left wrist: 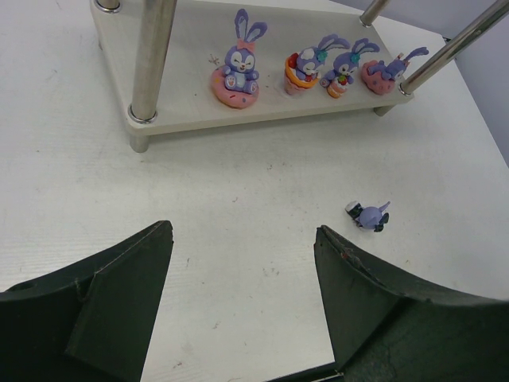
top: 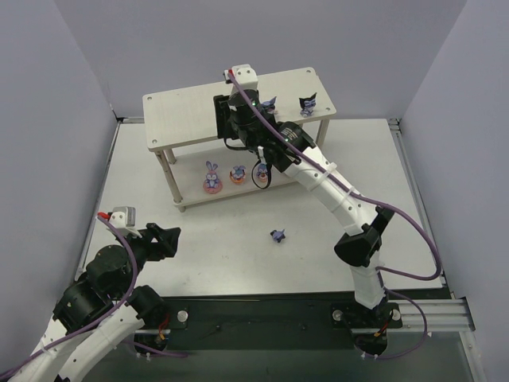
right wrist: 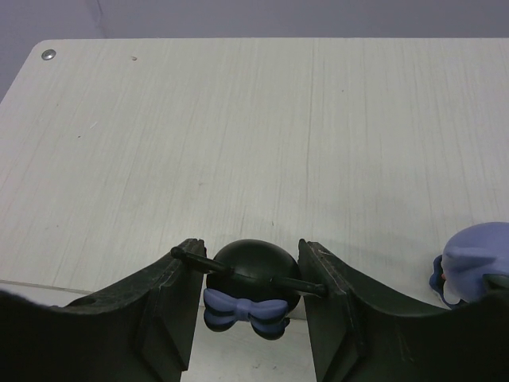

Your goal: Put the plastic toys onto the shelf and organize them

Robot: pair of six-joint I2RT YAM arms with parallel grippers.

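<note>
The beige two-tier shelf (top: 187,107) stands at the back. My right gripper (top: 246,103) is over its top board, shut on a dark black figure with a purple bow (right wrist: 253,290), held by its round head just above the board (right wrist: 238,135). Two figures (top: 270,103) (top: 308,102) stand on the top; one shows at the right wrist view's edge (right wrist: 477,255). Several purple-blue bunnies (left wrist: 238,64) (left wrist: 302,70) (left wrist: 343,70) (left wrist: 390,68) stand on the lower tier. One purple figure (top: 278,235) (left wrist: 368,215) lies on the table. My left gripper (left wrist: 242,239) is open and empty, low at the near left.
The right arm (top: 334,191) reaches diagonally across the shelf's right end and hides part of the lower tier. Metal shelf legs (left wrist: 151,56) stand in front of the bunnies. Grey walls close the table on three sides.
</note>
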